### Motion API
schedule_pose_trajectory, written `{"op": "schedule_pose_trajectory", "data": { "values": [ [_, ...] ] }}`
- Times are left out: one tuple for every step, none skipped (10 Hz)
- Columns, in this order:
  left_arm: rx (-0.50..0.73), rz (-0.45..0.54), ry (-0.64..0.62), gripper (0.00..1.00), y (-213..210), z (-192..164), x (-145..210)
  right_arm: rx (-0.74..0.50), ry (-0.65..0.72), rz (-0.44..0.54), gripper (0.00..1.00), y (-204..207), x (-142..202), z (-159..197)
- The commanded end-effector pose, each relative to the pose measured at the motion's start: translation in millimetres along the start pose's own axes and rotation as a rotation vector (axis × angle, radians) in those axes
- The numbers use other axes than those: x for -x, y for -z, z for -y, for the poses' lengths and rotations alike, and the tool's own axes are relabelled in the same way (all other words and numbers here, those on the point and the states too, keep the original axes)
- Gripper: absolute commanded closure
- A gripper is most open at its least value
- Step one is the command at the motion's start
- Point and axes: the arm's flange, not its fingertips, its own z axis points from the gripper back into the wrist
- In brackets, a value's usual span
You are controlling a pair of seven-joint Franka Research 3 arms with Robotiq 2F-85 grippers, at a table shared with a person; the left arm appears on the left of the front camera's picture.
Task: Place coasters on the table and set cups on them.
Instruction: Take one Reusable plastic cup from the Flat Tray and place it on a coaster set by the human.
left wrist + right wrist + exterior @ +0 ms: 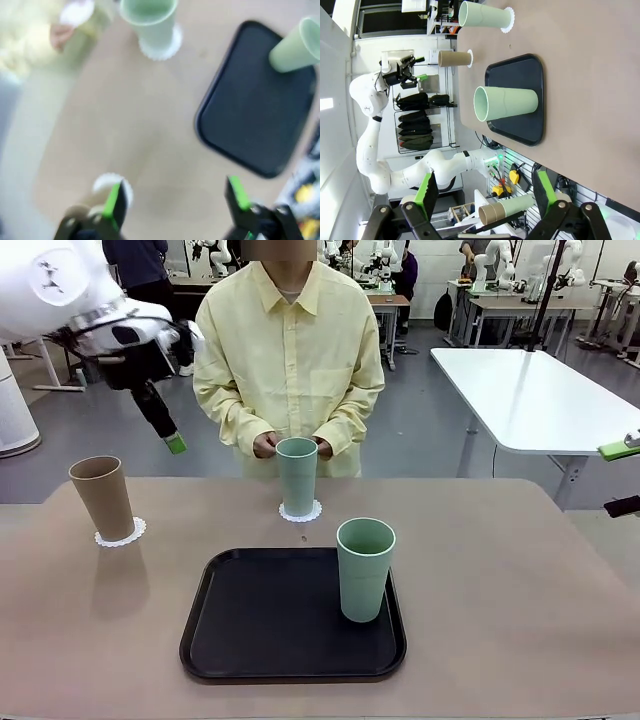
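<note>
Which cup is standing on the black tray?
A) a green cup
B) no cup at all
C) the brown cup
A: a pale green cup stands on the black tray, while the brown cup sits on a coaster on the table.

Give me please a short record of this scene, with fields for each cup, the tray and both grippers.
brown cup: stands on a coaster, left part of the table
far green cup: stands on a second coaster, just before the person's hands
near green cup: stands on the black tray, no coaster under it
left gripper: open, raised, holds nothing
right gripper: open, at the table's right side, holds nothing
</note>
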Motion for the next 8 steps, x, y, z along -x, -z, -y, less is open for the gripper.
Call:
{"op": "schedule_pose_trajectory", "data": {
  "values": [
    [-0.058, 0.078, -0.408, 0.0, -41, 17, 80, -0.038, -0.02, 0.014, 0.0, 1, -3, -2],
    [0.001, 0.061, -0.498, 0.0, -56, 20, 105, -0.038, -0.02, 0.014, 0.0, 1, -3, -2],
    [0.08, 0.02, -0.547, 0.0, -69, 19, 120, -0.038, -0.02, 0.014, 0.0, 1, -3, -2],
    [0.234, 0.066, -0.605, 0.0, -78, 11, 138, -0.038, -0.02, 0.014, 0.0, 1, -3, -2],
    [0.503, 0.203, -0.654, 0.0, -86, -15, 155, -0.038, -0.02, 0.014, 0.0, 1, -3, -2],
    [0.68, 0.334, -0.682, 0.0, -85, -39, 172, -0.038, -0.02, 0.014, 0.0, 1, -3, -2],
    [0.762, 0.438, -0.712, 0.0, -80, -52, 198, -0.038, -0.02, 0.014, 0.0, 1, -3, -2],
    [0.88, 0.515, -0.726, 0.0, -71, -61, 228, -0.038, -0.02, 0.014, 0.0, 1, -3, -2]
  ]
}}
